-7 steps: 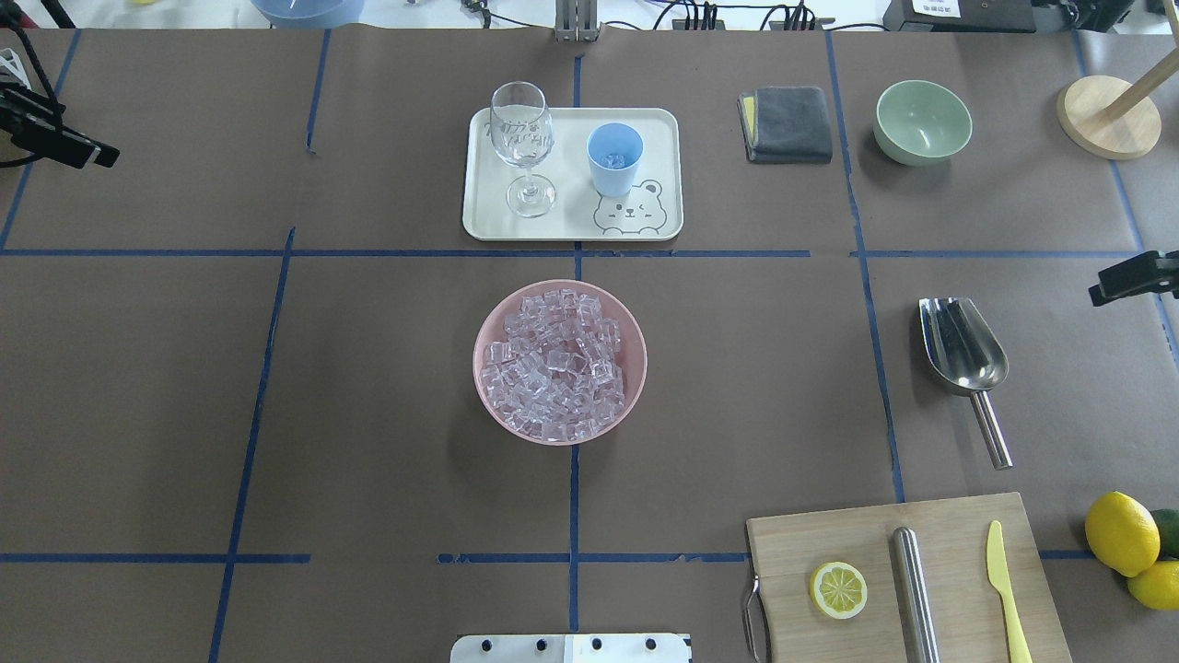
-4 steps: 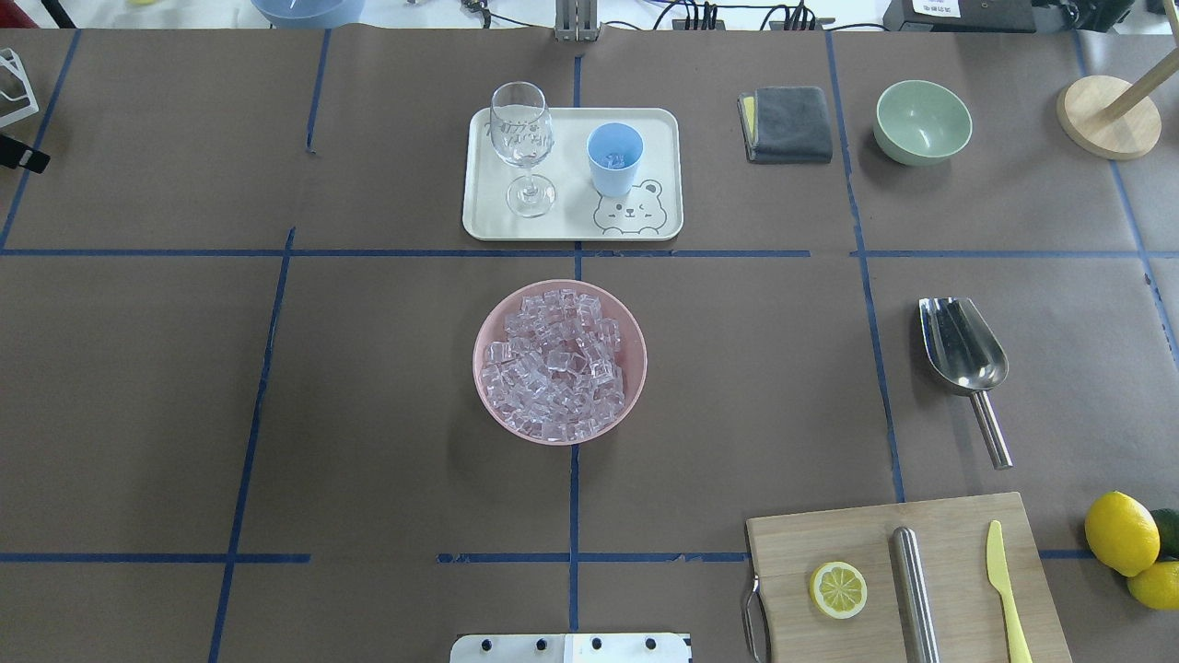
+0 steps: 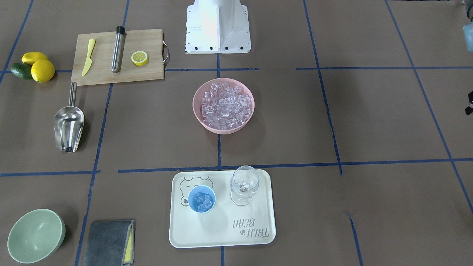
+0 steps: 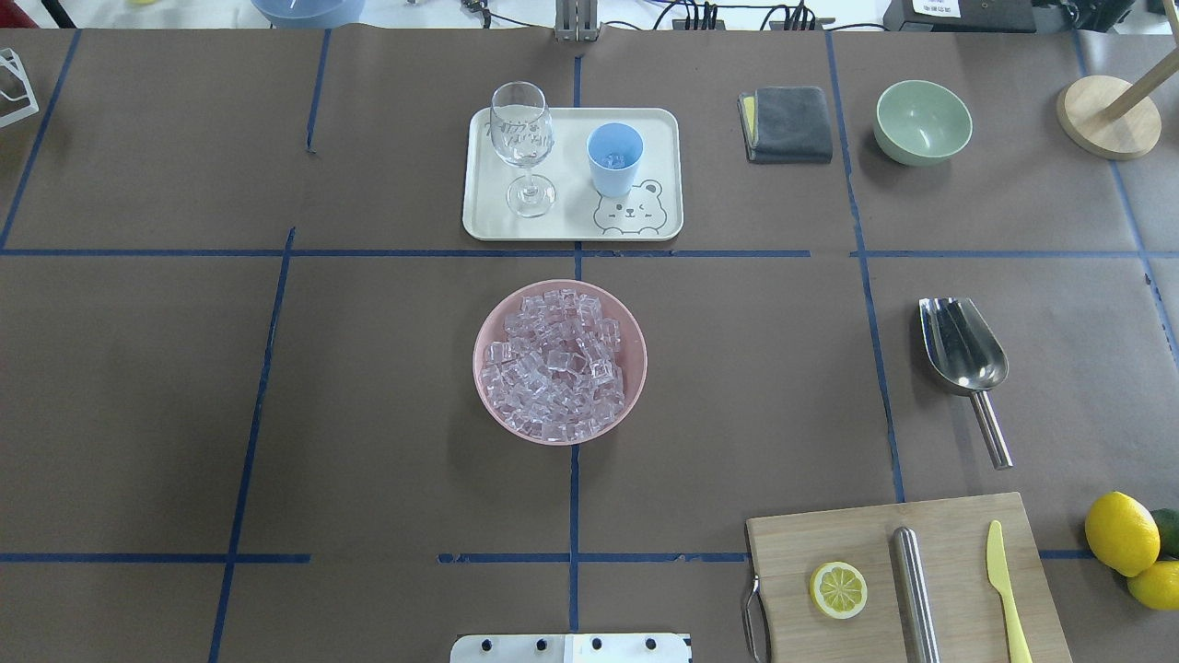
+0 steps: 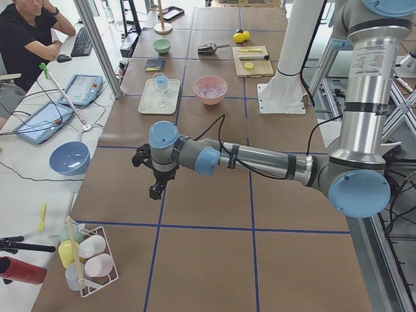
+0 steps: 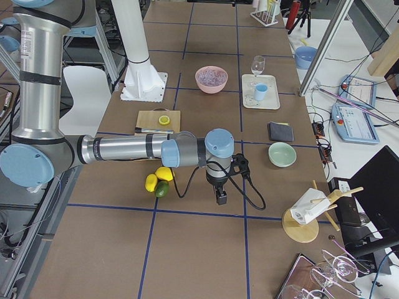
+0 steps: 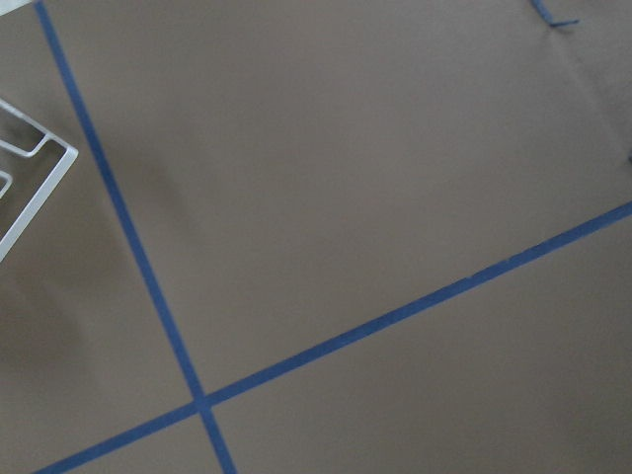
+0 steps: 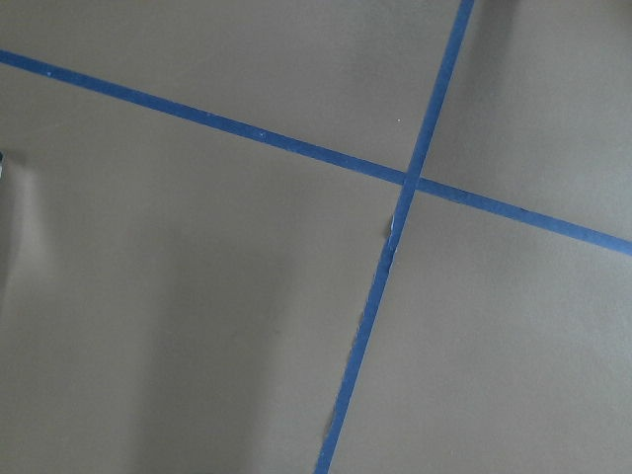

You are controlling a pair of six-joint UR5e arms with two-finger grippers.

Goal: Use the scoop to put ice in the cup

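Observation:
The ice [image 4: 557, 364] fills a pink bowl [image 4: 488, 318] at the table's middle. The light-blue cup [image 4: 614, 158] stands on a cream tray [image 4: 571, 226] and holds a few cubes, seen in the front view [image 3: 201, 199]. The steel scoop [image 4: 963, 350] lies empty on the table at the right, handle toward the robot. My left gripper [image 5: 156, 190] hangs above the table's far left end. My right gripper [image 6: 221, 198] hangs above the far right end, beyond the scoop. I cannot tell whether either is open or shut. The right wrist view shows only bare table, the left one also the corner of a white rack.
A wine glass [image 4: 521, 138] stands on the tray beside the cup. A grey cloth [image 4: 787, 124], a green bowl [image 4: 922, 121] and a wooden stand [image 4: 1105, 115] are at the back right. A cutting board [image 4: 958, 539] with lemon slice, steel cylinder and knife, and lemons [image 4: 1122, 534], sit front right.
Both grippers have drawn outward and left the overhead view, the left one past the left edge, the right one past the right edge. Nothing on the table moved.

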